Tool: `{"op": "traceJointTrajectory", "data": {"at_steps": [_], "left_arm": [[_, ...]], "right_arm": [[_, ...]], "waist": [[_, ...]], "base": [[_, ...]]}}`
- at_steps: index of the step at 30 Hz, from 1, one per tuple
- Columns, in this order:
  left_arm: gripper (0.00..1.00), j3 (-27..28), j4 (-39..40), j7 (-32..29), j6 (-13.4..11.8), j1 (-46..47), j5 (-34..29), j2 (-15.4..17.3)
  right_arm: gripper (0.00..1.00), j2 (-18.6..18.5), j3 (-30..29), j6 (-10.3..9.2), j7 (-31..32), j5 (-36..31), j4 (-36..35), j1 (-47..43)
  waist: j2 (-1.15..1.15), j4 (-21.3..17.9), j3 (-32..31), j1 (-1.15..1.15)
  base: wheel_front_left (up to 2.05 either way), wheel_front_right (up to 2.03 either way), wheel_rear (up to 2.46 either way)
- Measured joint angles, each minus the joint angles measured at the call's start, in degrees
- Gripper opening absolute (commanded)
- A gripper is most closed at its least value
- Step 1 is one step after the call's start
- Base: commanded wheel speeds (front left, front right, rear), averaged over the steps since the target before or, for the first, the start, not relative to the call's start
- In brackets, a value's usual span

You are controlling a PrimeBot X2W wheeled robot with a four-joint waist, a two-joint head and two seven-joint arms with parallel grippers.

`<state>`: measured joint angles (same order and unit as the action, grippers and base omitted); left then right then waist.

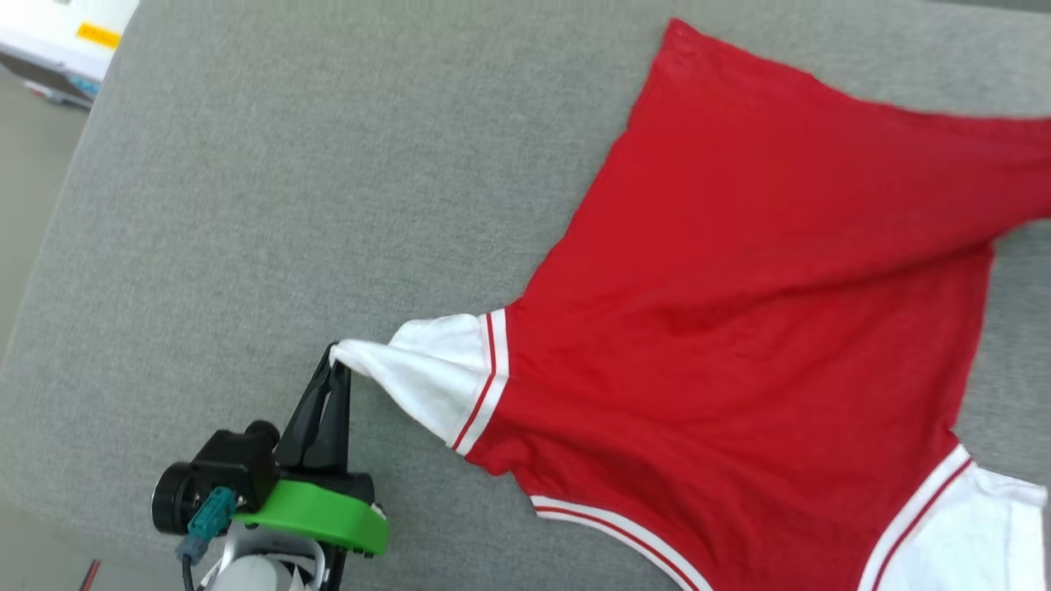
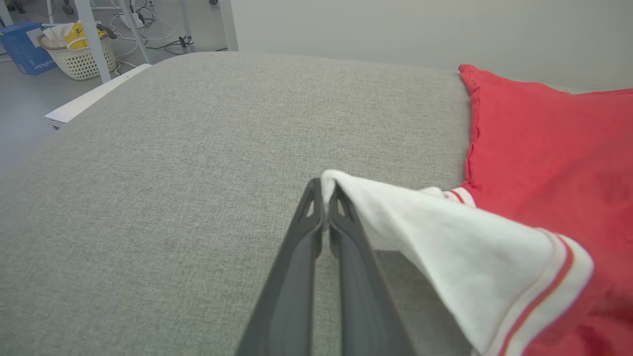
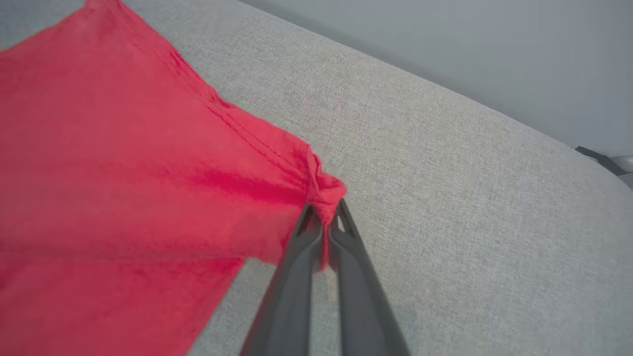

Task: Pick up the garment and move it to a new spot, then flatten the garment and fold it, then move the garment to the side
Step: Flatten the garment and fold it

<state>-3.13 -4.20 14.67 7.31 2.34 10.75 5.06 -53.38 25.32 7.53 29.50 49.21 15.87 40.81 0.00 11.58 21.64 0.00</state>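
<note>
The garment (image 1: pixel 764 328) is a red jersey shirt with white sleeves and striped trim, spread plain side up over the right half of the grey surface (image 1: pixel 287 205). My left gripper (image 1: pixel 335 361) is shut on the tip of the garment's white sleeve (image 2: pixel 445 237) at the lower left, and its dark fingers (image 2: pixel 316 237) pinch the cloth's edge and lift it slightly. In the right wrist view my right gripper (image 3: pixel 325 212) is shut on a bunched red hem corner of the garment (image 3: pixel 123 173), which is pulled taut.
The grey padded surface has rounded edges, with floor beyond its left edge. A white basket (image 2: pixel 81 52), a blue box (image 2: pixel 22 47) and table legs stand on the floor far off. A white device (image 1: pixel 66 33) sits past the top left corner.
</note>
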Motion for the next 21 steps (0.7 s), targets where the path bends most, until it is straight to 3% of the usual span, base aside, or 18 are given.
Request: {"op": "traceJointTrajectory", "data": {"at_steps": [2,3,9,16,21], "left_arm": [[0.0,0.62,-0.27,-0.01,0.0,-1.08,-0.29,0.18],[0.0,1.53,-0.63,-0.01,0.0,-2.56,-0.38,0.37],[0.0,2.45,-1.14,-0.01,0.0,-4.37,-0.62,0.67],[0.0,3.04,-1.97,0.0,0.0,-5.34,-0.62,0.89],[0.0,2.91,-2.65,-0.01,0.01,-5.54,-0.62,0.91]], "right_arm": [[0.0,-1.32,-1.04,0.0,-1.57,0.57,-2.08,-5.42],[0.0,-1.91,-4.0,0.0,-3.34,1.55,-4.57,-12.82],[0.0,-1.21,-12.04,0.0,-4.92,0.97,-8.23,-28.85],[0.0,7.54,-23.43,0.0,-5.31,-0.47,-9.78,-48.52],[0.0,14.94,-29.22,0.0,-4.28,-2.57,-9.34,-57.45]], "waist": [[0.0,-1.06,-1.57,0.0],[0.0,-2.92,-3.33,0.0],[0.0,-6.54,-6.39,0.0],[0.0,-9.51,-9.16,0.0],[0.0,-10.22,-10.13,0.0]], "base": [[0.0,0.0,0.0],[0.0,0.0,0.0],[0.0,0.0,0.0],[0.0,0.0,0.0],[0.0,0.0,0.0]]}}
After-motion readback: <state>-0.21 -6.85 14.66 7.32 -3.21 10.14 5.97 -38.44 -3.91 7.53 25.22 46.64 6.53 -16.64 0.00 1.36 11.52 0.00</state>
